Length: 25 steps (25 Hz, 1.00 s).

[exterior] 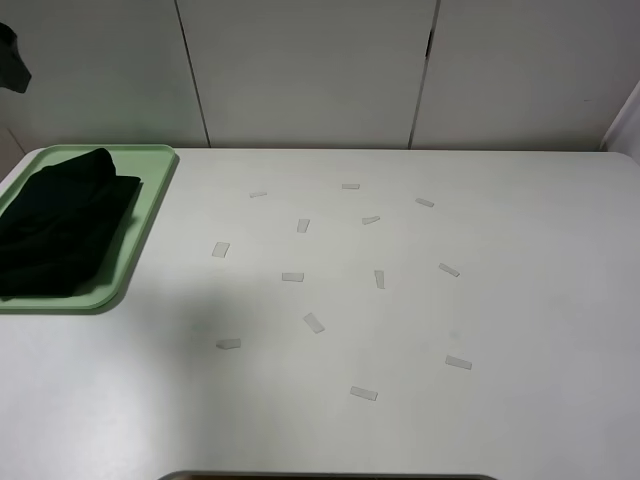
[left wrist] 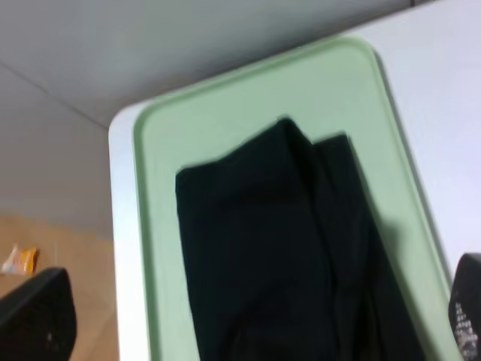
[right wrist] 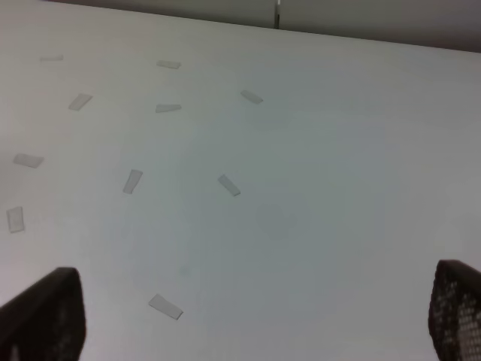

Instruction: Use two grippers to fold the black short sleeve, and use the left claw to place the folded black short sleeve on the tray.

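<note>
The black short sleeve [exterior: 60, 230] lies folded in a thick bundle on the mint-green tray [exterior: 150, 190] at the table's far left. In the left wrist view the shirt [left wrist: 278, 248] fills most of the tray [left wrist: 225, 113]. My left gripper [left wrist: 252, 331] is open and empty above the shirt, with only its fingertips [left wrist: 37, 316] showing at the frame's corners. My right gripper [right wrist: 248, 331] is open and empty above bare table, its fingertips [right wrist: 458, 308] spread wide. A dark part of the left arm [exterior: 12, 55] shows at the upper left of the high view.
Several small pale tape strips [exterior: 314, 322] are stuck across the middle of the white table [exterior: 520, 300]. White cabinet doors [exterior: 310, 70] stand behind the table. The tray sits near the table's far left corner [left wrist: 120, 128].
</note>
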Each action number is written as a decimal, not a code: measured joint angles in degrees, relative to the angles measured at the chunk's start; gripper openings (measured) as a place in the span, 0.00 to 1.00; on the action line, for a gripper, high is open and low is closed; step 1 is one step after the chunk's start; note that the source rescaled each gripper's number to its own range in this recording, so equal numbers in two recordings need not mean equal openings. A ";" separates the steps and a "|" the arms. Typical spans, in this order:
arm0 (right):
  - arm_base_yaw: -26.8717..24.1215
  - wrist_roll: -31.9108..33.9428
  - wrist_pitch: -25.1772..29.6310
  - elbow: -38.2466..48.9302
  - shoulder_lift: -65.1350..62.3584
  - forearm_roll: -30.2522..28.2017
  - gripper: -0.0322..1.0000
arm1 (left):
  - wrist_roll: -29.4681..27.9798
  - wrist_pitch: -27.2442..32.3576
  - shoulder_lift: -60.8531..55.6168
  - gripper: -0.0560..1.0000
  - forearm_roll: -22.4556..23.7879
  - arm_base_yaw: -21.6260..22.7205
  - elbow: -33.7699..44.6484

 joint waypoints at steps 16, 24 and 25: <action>0.00 0.00 0.00 0.00 0.00 0.00 1.00 | -3.23 6.97 -39.83 1.00 -10.79 -0.06 22.43; 0.00 0.00 0.00 0.00 0.00 0.00 1.00 | -5.07 15.40 -59.43 1.00 -12.78 -0.06 29.86; 0.00 0.00 0.00 0.00 0.00 0.00 1.00 | -5.19 16.50 -61.17 1.00 -12.84 -0.06 30.36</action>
